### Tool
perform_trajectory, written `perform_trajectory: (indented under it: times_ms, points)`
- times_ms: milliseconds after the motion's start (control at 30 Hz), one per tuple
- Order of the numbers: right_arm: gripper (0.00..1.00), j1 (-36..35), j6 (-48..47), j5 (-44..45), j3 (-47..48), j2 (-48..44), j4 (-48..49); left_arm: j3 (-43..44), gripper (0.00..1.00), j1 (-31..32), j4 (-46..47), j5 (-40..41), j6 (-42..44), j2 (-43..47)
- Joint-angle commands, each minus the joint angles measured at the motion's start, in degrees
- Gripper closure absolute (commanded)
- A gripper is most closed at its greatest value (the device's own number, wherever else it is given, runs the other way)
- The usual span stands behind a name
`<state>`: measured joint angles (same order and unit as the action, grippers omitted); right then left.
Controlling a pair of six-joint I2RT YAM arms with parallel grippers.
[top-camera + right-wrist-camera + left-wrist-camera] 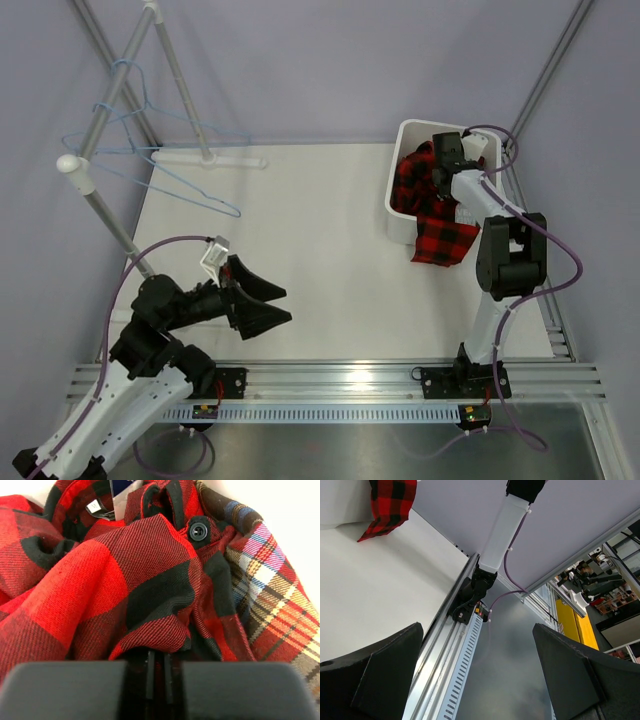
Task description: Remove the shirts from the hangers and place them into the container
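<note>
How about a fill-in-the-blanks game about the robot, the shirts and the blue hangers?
1. The left end effector is wide ____ and holds nothing.
2. The right end effector reaches into the ____ container, just above the red-and-black shirt.
3. The light-blue hangers on the rack carry ____ clothes.

Missing words: open, white, no.

One white container [408, 135] at the bench's [300, 250] far right corner holds one red-and-black check shirt [420, 185], one multicolour plaid shirt [270, 595] and one grey printed garment. Two light-blue hangers [197, 193] hang on one rack [105, 120] at the far left corner.
</note>
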<state>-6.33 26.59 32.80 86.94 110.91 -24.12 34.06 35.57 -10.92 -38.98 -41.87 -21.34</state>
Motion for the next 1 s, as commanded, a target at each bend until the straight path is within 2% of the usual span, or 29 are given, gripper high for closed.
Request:
perform_trajectory:
  times_ms: [0, 67, 100, 200, 233, 400, 600, 733, 867, 967]
  points:
    - [0.75, -1.1, 0.5, -4.4, -2.5, -3.8, -5.0, 2.6, 0.02, 0.3, -0.5, 0.0, -0.1, 2.5]
    - [0.55, -1.3, -0.4, -3.4, -4.5, -4.9, -4.1, 2.5, 0.02, 0.3, -0.9, 0.3, -0.4, 3.2]
    - [0.34, -1.7, -1.7, -2.7, -4.8, -6.5, -3.3, 2.6, 0.02, 0.3, -0.9, 0.3, -0.5, 3.7]
    - [0.04, -2.5, -4.7, 0.6, -4.9, -10.5, -2.6, 2.8, 0.02, 0.2, -1.2, 0.4, -0.5, 4.1]
    - [0.01, -2.6, -5.5, 0.9, -4.4, -11.4, -2.9, 2.8, 0.02, 0.2, -1.1, 0.3, -0.4, 4.4]
    - [0.0, -4.5, -7.9, 3.0, 2.2, -16.5, -7.7, 3.0, 0.01, 0.2, -1.7, 1.2, 0.5, 4.0]
    - [0.0, -5.8, -5.2, 1.2, 1.3, -25.7, -12.1, 4.3, 0.01, 0.2, -4.3, 4.3, 0.6, 1.4]
    - [0.01, -6.4, -1.1, -5.7, -7.2, -35.9, -12.2, 3.2, 0.01, 0.2, -6.6, 9.4, -0.3, -0.4]
    - [0.0, -9.8, 1.6, -11.0, -21.4, -48.3, -9.1, -0.7, 0.01, 0.2, -0.8, 9.4, -2.9, -1.9]
    - [0.0, -12.6, 3.6, -11.0, -25.1, -54.2, -11.4, -2.3, 0.01, 0.2, 1.4, 9.0, -3.6, -2.6]
